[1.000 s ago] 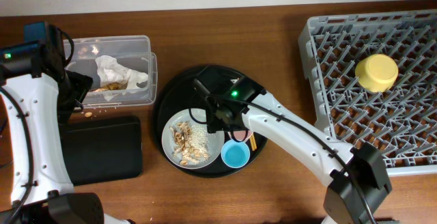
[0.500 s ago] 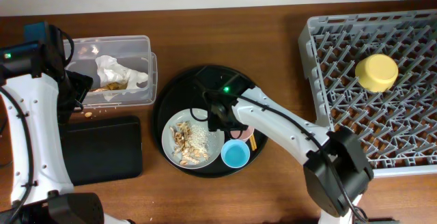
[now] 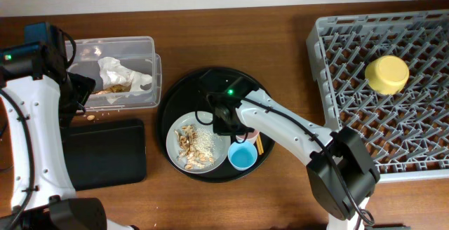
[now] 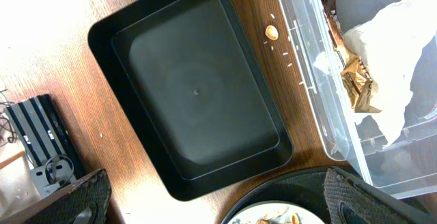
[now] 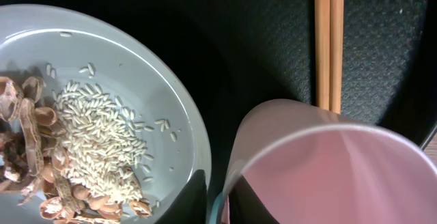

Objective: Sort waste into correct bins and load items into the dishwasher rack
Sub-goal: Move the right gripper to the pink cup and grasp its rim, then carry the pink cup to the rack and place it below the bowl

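Observation:
On the round black tray (image 3: 210,79) my right gripper (image 3: 231,126) (image 5: 220,200) is shut on the rim of the small pink cup (image 5: 328,176) (image 3: 251,133), one finger inside the wall and one outside. The light-blue cup (image 3: 242,158) stands just below it. The pale grey plate (image 3: 198,144) (image 5: 136,67) beside them carries tan scraps (image 5: 41,156) and rice. The yellow bowl (image 3: 386,73) lies upside down in the dishwasher rack (image 3: 319,48). My left gripper (image 4: 225,197) (image 3: 77,91) hangs open and empty over the flat black tray (image 4: 198,94) (image 3: 105,153). The clear tub (image 3: 140,44) holds the wrapper (image 3: 123,72).
Wooden chopsticks (image 5: 326,39) (image 3: 259,144) lie on the round tray beside the pink cup. A loose tan scrap (image 4: 272,31) and crumbs lie on the table between the tub and the flat black tray. My right arm stretches from the front edge across to the round tray.
My right gripper's fingers have closed onto the pink cup's rim, and the arm has shifted slightly left. The left arm has not moved.

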